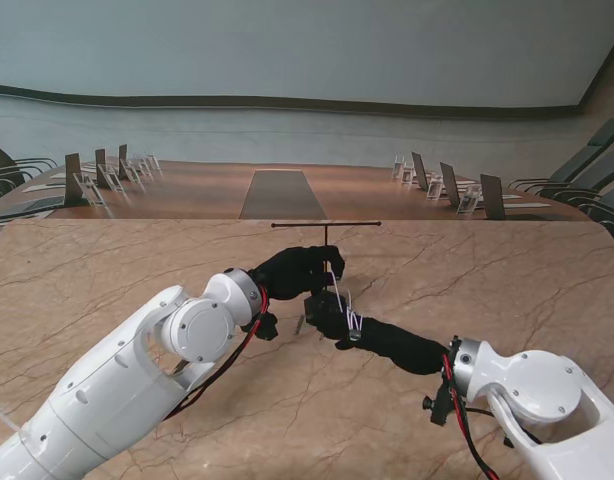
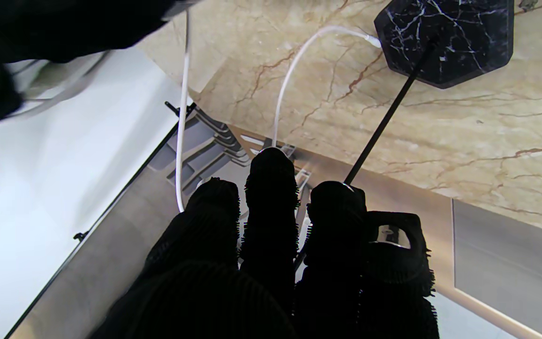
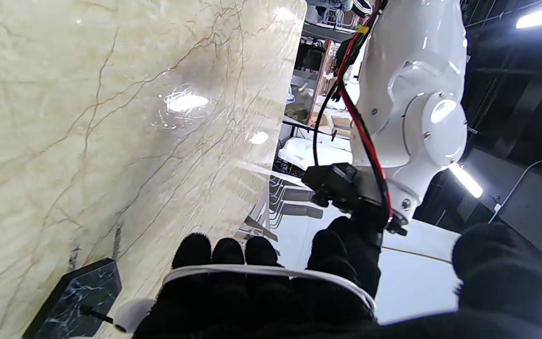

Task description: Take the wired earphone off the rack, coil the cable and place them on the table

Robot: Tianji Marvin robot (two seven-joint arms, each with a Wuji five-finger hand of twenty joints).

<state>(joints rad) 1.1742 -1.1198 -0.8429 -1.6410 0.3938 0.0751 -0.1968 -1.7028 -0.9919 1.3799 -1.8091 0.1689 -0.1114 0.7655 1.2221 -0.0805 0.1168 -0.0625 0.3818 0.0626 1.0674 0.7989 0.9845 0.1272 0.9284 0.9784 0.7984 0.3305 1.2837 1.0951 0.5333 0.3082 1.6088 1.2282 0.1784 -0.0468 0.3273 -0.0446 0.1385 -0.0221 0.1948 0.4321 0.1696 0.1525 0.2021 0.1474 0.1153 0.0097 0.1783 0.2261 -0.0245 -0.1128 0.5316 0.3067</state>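
Earphone cable (image 1: 343, 300): thin white wire, off the rack's crossbar, strung in the air between the two hands near the table's middle; in the right wrist view a white strand (image 3: 271, 270) runs across the right hand's fingers; in the left wrist view two white strands (image 2: 182, 94) run from beside the left fingers toward the table
Cable end: a white plug-like tip (image 2: 372, 41) lies at the edge of the rack base, touching or just beside it, cannot tell which
Earbuds: a white one shows near the right hand's fingers in the right wrist view
Right hand (image 1: 327, 312): black-gloved, raised off the table, four fingers (image 3: 226, 252) side by side with the cable wrapped over them; thumb stands apart; hand is open
Left hand (image 1: 297, 270): black-gloved, just farther from me than the right hand and nearly touching it, next to the rack's post; fingers (image 2: 271, 188) held together and curled, cable passing at them; whether they pinch it, cannot tell
Rack (image 1: 326, 226): thin black T-shaped stand, upright, crossbar level and bare; post rises just beyond the left hand
Rack base (image 2: 445, 40): black marble-patterned octagonal slab, flat on the table
Table (image 1: 107, 270): beige marble with brown veining
Beyond: a long conference table (image 1: 282, 192) with chairs on both sides
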